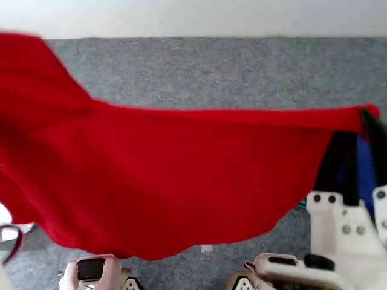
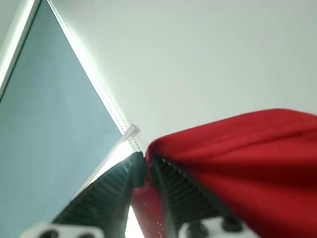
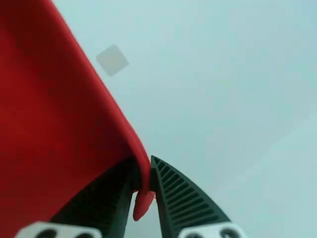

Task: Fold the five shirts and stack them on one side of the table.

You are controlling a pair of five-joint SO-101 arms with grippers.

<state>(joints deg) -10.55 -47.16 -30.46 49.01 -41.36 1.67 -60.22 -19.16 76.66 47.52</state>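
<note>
The shirt (image 1: 169, 181) hung stretched wide above the surface (image 1: 230, 72), barring the way across the middle; what lay under it was hidden. Beyond the shirt the surface offered open passage. At the shirt's right corner an arm (image 1: 344, 199) and something blue (image 1: 364, 172) crowded in.

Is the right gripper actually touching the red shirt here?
Touching. In the right wrist view the right gripper is closed on an edge of the red shirt, with cloth pinched between its fingers.
</note>
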